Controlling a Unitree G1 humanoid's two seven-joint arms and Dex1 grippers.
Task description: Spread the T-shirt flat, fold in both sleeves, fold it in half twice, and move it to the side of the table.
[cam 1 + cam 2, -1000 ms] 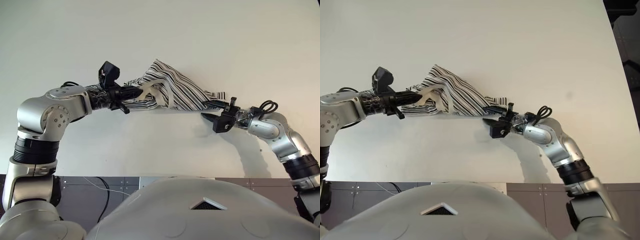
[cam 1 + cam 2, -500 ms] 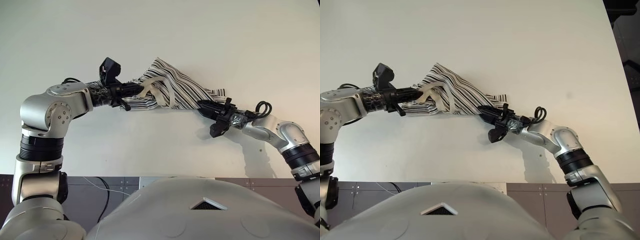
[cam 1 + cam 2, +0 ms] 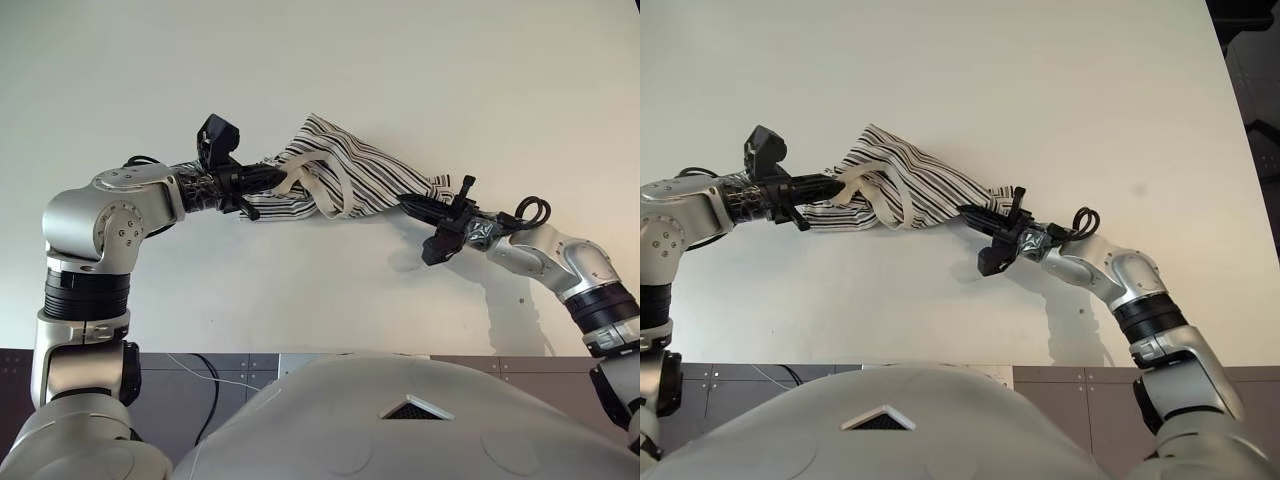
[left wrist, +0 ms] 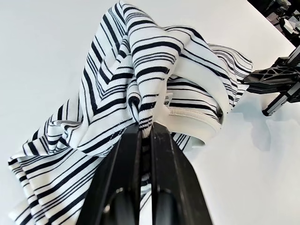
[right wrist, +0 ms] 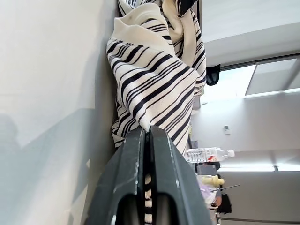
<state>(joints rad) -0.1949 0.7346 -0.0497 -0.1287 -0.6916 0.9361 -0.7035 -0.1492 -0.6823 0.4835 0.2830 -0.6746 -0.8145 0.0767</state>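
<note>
The striped T-shirt (image 3: 350, 175) hangs bunched over the middle of the white table (image 3: 470, 80). The left gripper (image 3: 283, 178) pinches its left end. The right gripper (image 3: 408, 203) clamps its right edge, fingers closed on the cloth.

Dark grey floor panels (image 3: 170, 368), fastened with small bolts at their corners, are seen below the near edge of the white table (image 3: 300, 300). A thin white cable (image 3: 215, 378) and a thicker black cable (image 3: 213, 395) are laid across them. Black equipment (image 3: 1248, 60) is seen past the table's far right corner, and in the right wrist view a clear plastic bottle (image 5: 206, 153) with a white cap is shown in the room behind, below a bright ceiling panel (image 5: 274, 77) and near a yellowish object too blurred to be told.
</note>
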